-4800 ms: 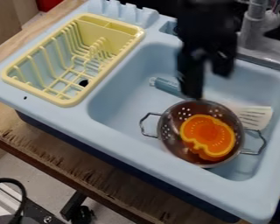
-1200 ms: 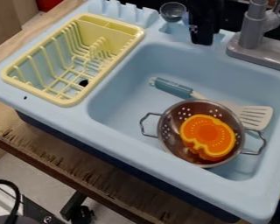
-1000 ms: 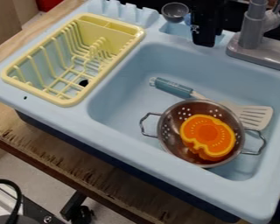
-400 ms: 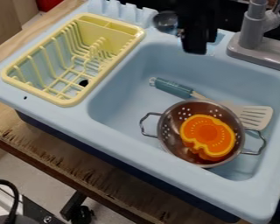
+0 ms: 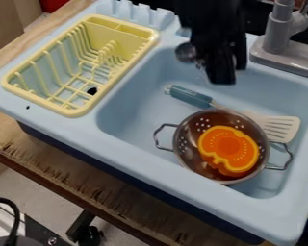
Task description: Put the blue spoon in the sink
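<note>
Claw [image 5: 230, 74]: being kept clamped on blue spoon [image 5: 186, 52].
Spoon: being carried off the back ledge [image 5: 171, 38], beside the claw.
Sink [image 5: 127, 113]: being overhung by the claw; release being awaited.

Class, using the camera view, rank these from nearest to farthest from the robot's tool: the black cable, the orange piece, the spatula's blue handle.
Measured from the tool:
1. Spatula's blue handle, in the sink, just below it.
2. Orange piece, inside the colander.
3. Black cable, at the lower-left corner.
</note>
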